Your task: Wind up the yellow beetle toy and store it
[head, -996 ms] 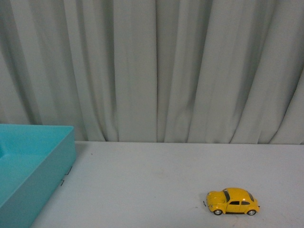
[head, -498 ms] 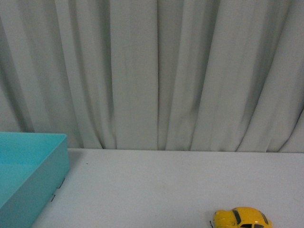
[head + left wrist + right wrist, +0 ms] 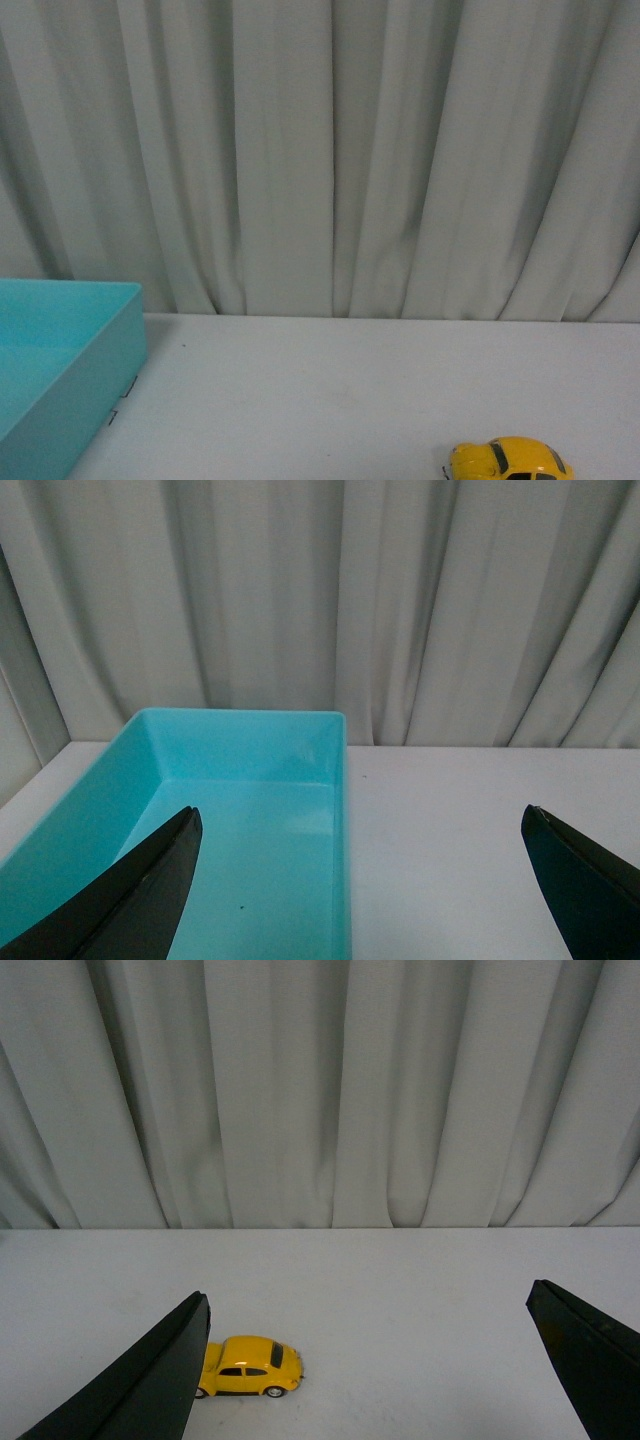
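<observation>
The yellow beetle toy (image 3: 250, 1362) has a glossy, smooth yellow shell and dark shiny windows. The curtain (image 3: 330, 150) is matt pale cloth in soft folds, the table (image 3: 330, 390) top smooth matt white. The bin (image 3: 240, 745) is smooth turquoise plastic with a faint sheen inside.

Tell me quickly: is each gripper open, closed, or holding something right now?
Left gripper: open, holding nothing.
Right gripper: open, holding nothing; the toy car sits untouched on the table.
</observation>
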Controlling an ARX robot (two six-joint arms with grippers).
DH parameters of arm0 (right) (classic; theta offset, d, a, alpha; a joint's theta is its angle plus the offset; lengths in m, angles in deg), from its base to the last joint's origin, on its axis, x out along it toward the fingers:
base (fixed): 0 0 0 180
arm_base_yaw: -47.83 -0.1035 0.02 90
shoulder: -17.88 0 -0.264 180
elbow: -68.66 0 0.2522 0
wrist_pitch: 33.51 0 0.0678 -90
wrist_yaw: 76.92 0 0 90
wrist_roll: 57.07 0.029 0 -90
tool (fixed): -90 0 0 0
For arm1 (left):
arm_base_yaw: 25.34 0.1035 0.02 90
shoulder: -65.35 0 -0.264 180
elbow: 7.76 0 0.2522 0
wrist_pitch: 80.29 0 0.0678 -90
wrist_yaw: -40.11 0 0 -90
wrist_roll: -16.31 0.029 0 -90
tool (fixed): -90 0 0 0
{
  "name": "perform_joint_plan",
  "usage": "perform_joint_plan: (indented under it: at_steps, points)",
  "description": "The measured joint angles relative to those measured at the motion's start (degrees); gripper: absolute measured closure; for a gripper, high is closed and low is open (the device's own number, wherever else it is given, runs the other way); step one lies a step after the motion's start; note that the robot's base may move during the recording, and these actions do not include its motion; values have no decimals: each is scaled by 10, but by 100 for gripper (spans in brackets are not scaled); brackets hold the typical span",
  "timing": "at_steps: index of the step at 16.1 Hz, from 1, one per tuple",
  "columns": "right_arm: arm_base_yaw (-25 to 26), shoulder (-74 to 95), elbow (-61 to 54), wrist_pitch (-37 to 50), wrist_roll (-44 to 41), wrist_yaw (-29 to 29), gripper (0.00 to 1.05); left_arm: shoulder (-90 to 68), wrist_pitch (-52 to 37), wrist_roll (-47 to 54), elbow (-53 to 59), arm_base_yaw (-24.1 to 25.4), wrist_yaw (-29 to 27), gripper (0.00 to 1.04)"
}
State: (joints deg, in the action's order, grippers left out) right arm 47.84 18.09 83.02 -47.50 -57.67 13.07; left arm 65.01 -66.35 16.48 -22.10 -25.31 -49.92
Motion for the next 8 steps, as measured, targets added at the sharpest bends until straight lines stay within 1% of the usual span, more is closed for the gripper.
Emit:
perform_joint_plan:
  at_steps: [2,3,4,5,6,7,8]
  points:
    - [0,0,0,0,0,0,7,0,0,0,0,0,0,7]
    - [-13,7,9,-40,26,-36,7,0,0,0,0,0,0,7]
    - [-27,69,21,-58,106,-91,7,0,0,0,0,0,1,7]
    - [29,128,20,14,144,-63,7,0,0,0,0,0,-1,7]
    - [125,252,31,150,158,4,7,0,0,0,0,0,0,7]
    - [175,372,56,258,152,49,7,0,0,0,0,0,0,7]
    - [198,491,97,354,136,90,7,0,0,0,0,0,-2,7]
